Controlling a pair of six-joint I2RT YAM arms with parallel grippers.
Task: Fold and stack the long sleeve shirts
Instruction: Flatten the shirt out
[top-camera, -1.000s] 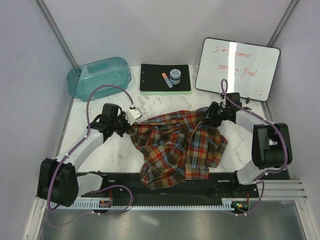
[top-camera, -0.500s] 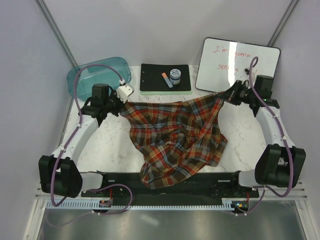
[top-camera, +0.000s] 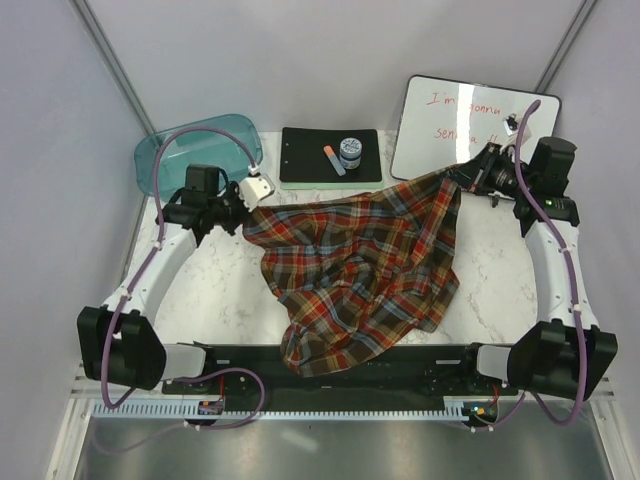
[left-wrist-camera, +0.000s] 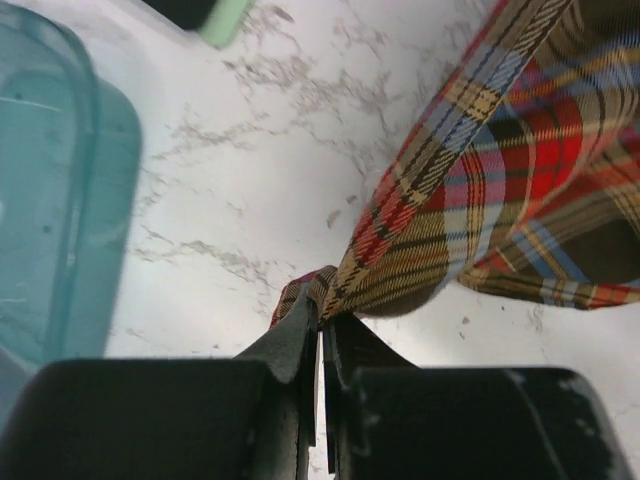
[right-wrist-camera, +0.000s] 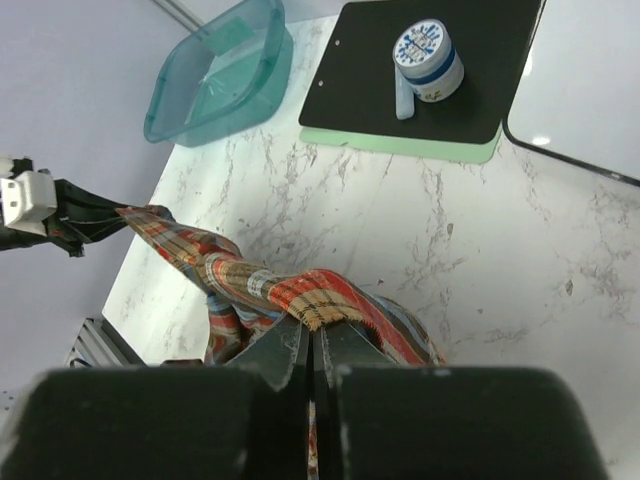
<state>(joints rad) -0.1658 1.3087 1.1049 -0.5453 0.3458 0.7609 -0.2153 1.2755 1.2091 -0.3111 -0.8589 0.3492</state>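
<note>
Bin (top-camera: 215, 130): teal, back left; what it holds cannot be told.
Clipboard (top-camera: 305, 160): black, back centre; bears jar (top-camera: 350, 151) and tube (top-camera: 333, 159).
Shirt (top-camera: 355, 270): plaid, mid-table; top edge stretched between both grippers, the rest draped down to the near edge.
Left gripper (left-wrist-camera: 322, 312): clamped on the shirt's left corner, near the bin.
Right gripper (right-wrist-camera: 312, 335): clamped on the right corner, before the whiteboard (top-camera: 470, 135).

Plaid red-and-blue flannel shirt (top-camera: 360, 270): collar and sleeves lost in the folds (bunched cloth). Teal translucent plastic tub (left-wrist-camera: 50, 200) runs off the left wrist view's edge.
</note>
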